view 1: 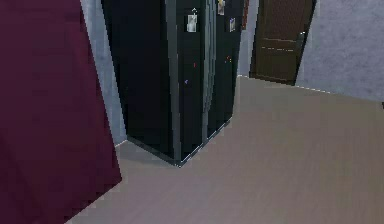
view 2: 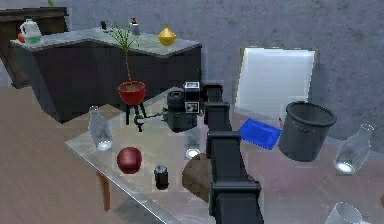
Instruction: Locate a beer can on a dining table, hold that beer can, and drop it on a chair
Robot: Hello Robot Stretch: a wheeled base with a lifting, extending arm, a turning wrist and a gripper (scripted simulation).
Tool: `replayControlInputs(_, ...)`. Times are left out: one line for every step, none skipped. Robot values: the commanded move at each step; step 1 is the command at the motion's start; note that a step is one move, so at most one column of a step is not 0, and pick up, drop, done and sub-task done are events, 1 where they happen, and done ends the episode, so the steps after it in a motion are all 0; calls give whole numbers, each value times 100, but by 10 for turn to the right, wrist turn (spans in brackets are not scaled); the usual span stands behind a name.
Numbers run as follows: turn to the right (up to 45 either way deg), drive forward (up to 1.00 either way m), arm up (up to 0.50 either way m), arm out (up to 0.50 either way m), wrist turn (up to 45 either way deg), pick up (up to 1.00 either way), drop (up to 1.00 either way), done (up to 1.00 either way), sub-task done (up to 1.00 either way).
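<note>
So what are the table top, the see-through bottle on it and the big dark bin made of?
Table top: maybe glass or polished stone, pale and smooth with a light sheen. Bottle: probably clear glass, since what's behind shows through it. Bin: matte dark plastic or metal, perhaps; its dull even surface leaves that open.

Dim, even indoor light with soft, faint shadows throughout

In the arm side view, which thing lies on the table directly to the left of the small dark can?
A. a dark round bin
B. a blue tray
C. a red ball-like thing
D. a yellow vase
C: the red ball-like thing lies on the table just left of the small dark can.
</note>
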Motion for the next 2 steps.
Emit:
replayControlInputs(0,0,-30,0,0,0,0,0,0)
replayControlInputs(0,0,0,0,0,100,0,0,0)
